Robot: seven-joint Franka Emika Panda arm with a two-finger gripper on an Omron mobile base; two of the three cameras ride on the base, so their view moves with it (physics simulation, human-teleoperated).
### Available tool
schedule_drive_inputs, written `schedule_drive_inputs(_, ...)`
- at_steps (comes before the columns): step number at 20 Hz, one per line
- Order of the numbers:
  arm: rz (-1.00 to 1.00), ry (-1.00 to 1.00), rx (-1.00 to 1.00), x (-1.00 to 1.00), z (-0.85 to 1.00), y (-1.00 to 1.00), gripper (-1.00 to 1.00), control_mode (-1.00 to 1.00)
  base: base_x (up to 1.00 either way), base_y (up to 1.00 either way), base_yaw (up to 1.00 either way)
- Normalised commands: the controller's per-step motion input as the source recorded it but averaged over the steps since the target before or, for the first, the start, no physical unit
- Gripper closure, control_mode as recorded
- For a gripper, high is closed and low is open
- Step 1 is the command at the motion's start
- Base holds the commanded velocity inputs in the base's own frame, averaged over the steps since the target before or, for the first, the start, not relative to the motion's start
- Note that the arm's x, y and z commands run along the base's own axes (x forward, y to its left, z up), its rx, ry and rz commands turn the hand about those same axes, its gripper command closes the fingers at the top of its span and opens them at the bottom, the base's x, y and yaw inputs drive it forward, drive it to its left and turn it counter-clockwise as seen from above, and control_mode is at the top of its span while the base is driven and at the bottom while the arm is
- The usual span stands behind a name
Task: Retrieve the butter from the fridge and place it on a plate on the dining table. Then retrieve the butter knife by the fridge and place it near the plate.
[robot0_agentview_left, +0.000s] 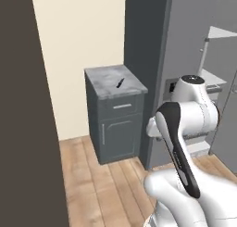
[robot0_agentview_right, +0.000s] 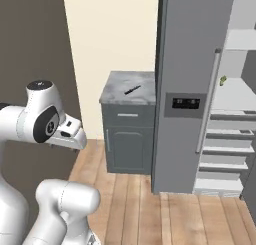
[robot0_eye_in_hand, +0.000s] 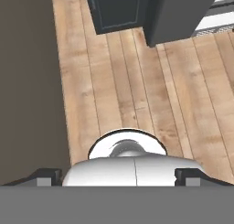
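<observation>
The butter knife [robot0_agentview_left: 120, 83] [robot0_agentview_right: 132, 90], slim and black, lies on the marble top of a small grey drawer cabinet [robot0_agentview_left: 115, 124] [robot0_agentview_right: 127, 139] beside the fridge [robot0_agentview_left: 185, 50] [robot0_agentview_right: 187, 64]. The grey fridge has its right side open, showing white shelves [robot0_agentview_right: 235, 96]. My gripper [robot0_eye_in_hand: 118, 176] hangs folded in close to the arm, well short of the cabinet. It points down at the wooden floor and is open, with its fingertips [robot0_eye_in_hand: 48, 176] wide apart and nothing between them. The butter, the plate and the dining table are out of view.
A tall dark brown panel [robot0_agentview_left: 23, 105] [robot0_agentview_right: 30, 44] [robot0_eye_in_hand: 27, 81] stands close on the left. A small green item [robot0_agentview_right: 223, 79] sits on a fridge shelf. Wooden floor [robot0_eye_in_hand: 137, 90] stretches from the base to the cabinet and the fridge.
</observation>
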Motion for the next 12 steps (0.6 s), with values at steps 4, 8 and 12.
schedule_drive_inputs(4, 0.00, 0.00, 0.00, 0.00, 0.00, 0.00, -1.00, 1.00, 0.45, 0.14, 0.04)
schedule_drive_inputs(8, 0.00, 0.00, 0.00, 0.00, 0.00, 0.00, -1.00, 1.00, 0.65, 0.30, -0.28)
schedule_drive_inputs(12, 0.00, 0.00, 0.00, 0.00, 0.00, 0.00, -1.00, 1.00, 0.67, 0.68, -0.35)
